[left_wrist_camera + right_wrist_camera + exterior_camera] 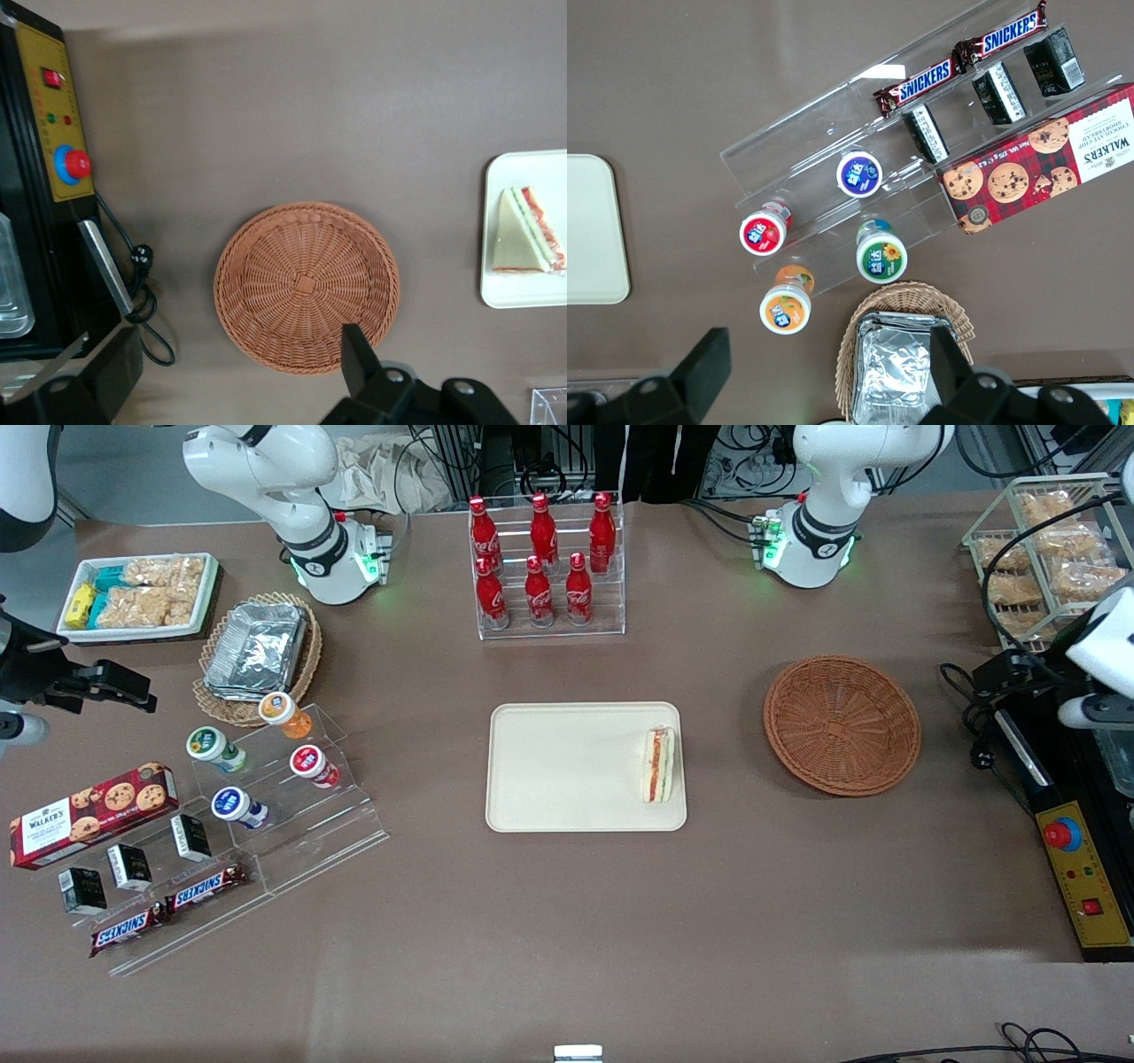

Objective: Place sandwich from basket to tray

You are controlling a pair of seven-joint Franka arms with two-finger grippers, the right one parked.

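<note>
Since the sandwich (658, 765) is already lying on the tray (567, 766), at the edge nearest the basket (842, 724), the task is judged as done. White bread with red-orange and green layers at the cut edge is seen. The basket holds nothing. The gripper (213, 372) is held high above the basket, its fingers spread wide and nothing gripped, probably because it is not needed anymore
</note>
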